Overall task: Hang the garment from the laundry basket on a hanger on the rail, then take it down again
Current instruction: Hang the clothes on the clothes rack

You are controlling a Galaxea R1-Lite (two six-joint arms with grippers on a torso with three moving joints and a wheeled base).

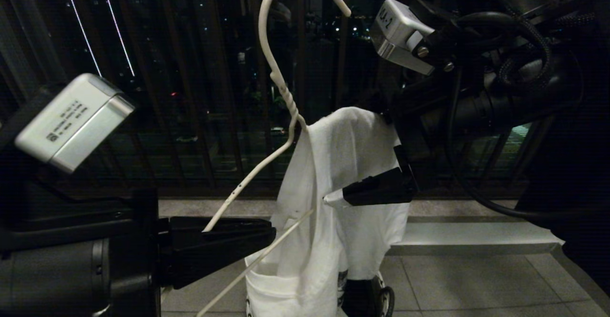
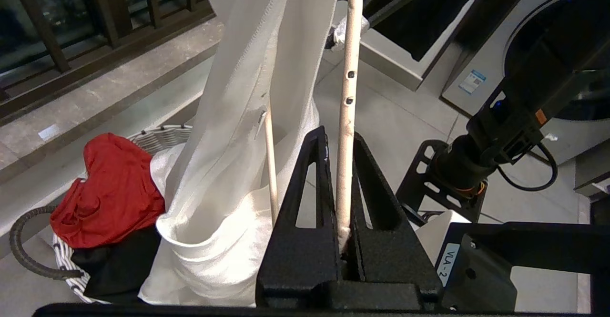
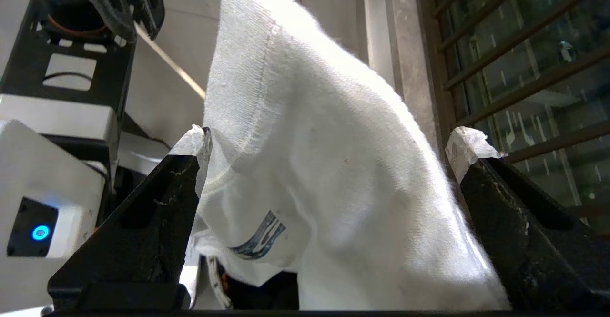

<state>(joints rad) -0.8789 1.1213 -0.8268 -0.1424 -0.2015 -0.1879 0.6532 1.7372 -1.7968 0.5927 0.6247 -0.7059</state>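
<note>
The white wire hanger [image 1: 281, 88] stands upright in front of me, its hook running out of the head view at the top. My left gripper [image 1: 267, 233] [image 2: 339, 138] is shut on the end of its near shoulder arm. The white garment [image 1: 343, 164] [image 2: 238, 93] drapes over the hanger's other shoulder, and its lower end reaches the laundry basket [image 2: 162, 133]. My right gripper [image 3: 332, 141] is open, its taped fingers [image 1: 376, 190] either side of the draped cloth near the blue print [image 3: 262, 238]. The rail is out of view.
A red cloth [image 2: 109, 183] and a black garment [image 2: 114, 264] lie in the basket. The dark brown railing [image 1: 190, 93] and a stone ledge [image 1: 476, 236] run behind. A white appliance [image 2: 548, 69] stands beside the tiled floor.
</note>
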